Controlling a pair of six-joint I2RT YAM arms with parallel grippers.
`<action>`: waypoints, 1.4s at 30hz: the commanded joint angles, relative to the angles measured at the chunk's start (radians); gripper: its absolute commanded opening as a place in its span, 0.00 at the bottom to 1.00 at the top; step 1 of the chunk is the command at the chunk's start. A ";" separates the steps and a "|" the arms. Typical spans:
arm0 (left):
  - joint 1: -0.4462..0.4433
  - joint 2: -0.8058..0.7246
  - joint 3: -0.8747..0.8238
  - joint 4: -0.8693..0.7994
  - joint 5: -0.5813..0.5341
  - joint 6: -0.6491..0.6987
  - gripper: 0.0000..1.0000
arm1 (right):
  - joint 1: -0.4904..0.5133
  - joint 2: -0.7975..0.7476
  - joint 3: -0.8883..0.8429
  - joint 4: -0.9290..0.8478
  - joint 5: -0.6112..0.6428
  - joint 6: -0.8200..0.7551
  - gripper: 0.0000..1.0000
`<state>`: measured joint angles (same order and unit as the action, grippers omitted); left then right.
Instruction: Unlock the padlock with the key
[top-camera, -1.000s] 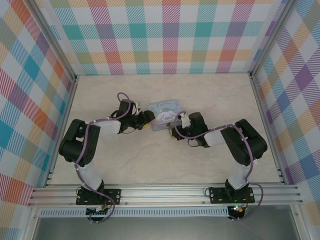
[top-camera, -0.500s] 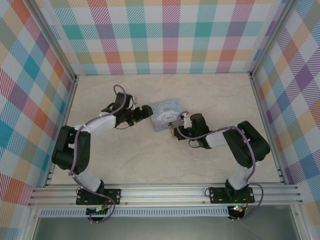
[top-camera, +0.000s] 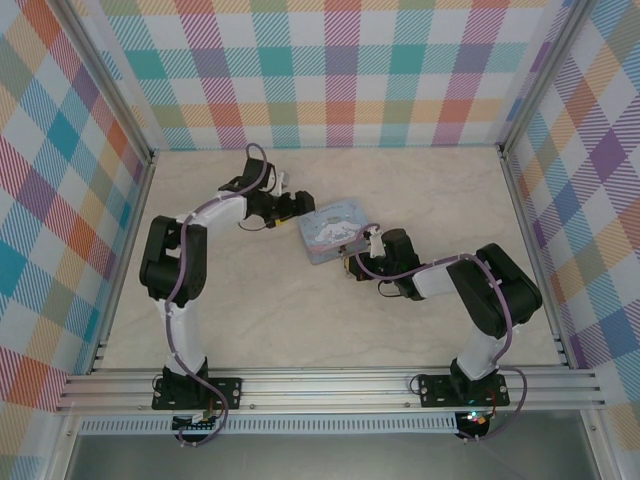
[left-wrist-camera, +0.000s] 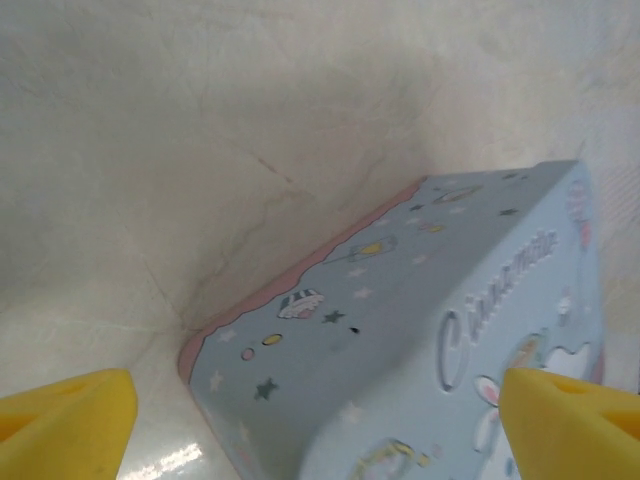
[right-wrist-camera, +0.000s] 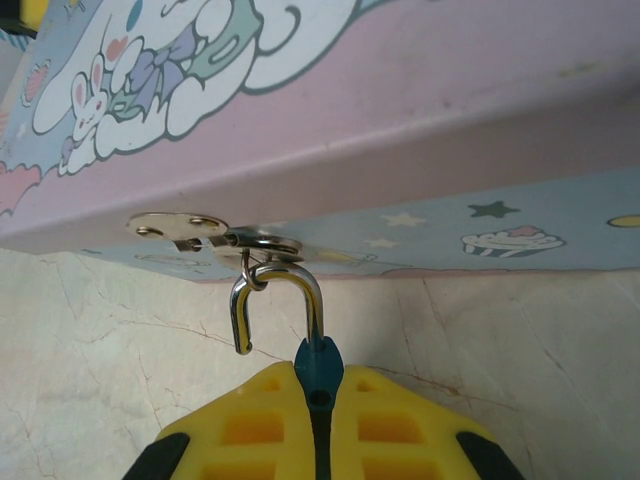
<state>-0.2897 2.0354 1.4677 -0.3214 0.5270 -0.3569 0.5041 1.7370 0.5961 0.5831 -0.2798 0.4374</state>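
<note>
The padlock (right-wrist-camera: 320, 365) has a small blue body and a silver shackle (right-wrist-camera: 285, 275). The shackle stands open, with its free end hanging loose, and it is hooked through the ring of the hasp (right-wrist-camera: 175, 225) on a pastel-blue cartoon tin (right-wrist-camera: 300, 120). My right gripper (right-wrist-camera: 320, 388) is shut on the padlock body, at the tin's near side (top-camera: 352, 262). My left gripper (top-camera: 300, 205) is open by the tin's far left corner (left-wrist-camera: 430, 330), with its yellow fingers (left-wrist-camera: 65, 405) wide apart and nothing between them. The key is out of view.
The tin (top-camera: 330, 228) lies mid-table on the pale marble surface (top-camera: 250, 310). Plaid walls close off the left, back and right sides. Both forearms reach in towards the tin from either side.
The left arm has swung from the tin's left side towards the back, and its jaws have opened wider. The right gripper and the padlock have stayed where they were.
</note>
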 joint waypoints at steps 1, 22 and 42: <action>0.001 0.035 0.033 -0.061 0.070 0.049 0.90 | -0.004 -0.009 -0.017 -0.008 0.026 0.023 0.00; -0.011 -0.069 -0.247 0.035 -0.042 0.013 0.79 | -0.004 -0.005 -0.058 0.040 0.045 0.127 0.00; -0.017 -0.095 -0.316 0.091 -0.064 0.012 0.78 | -0.005 0.038 -0.091 0.215 0.048 0.330 0.00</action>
<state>-0.2985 1.9228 1.1999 -0.1036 0.5407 -0.3634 0.5041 1.7473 0.5182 0.7444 -0.2508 0.7055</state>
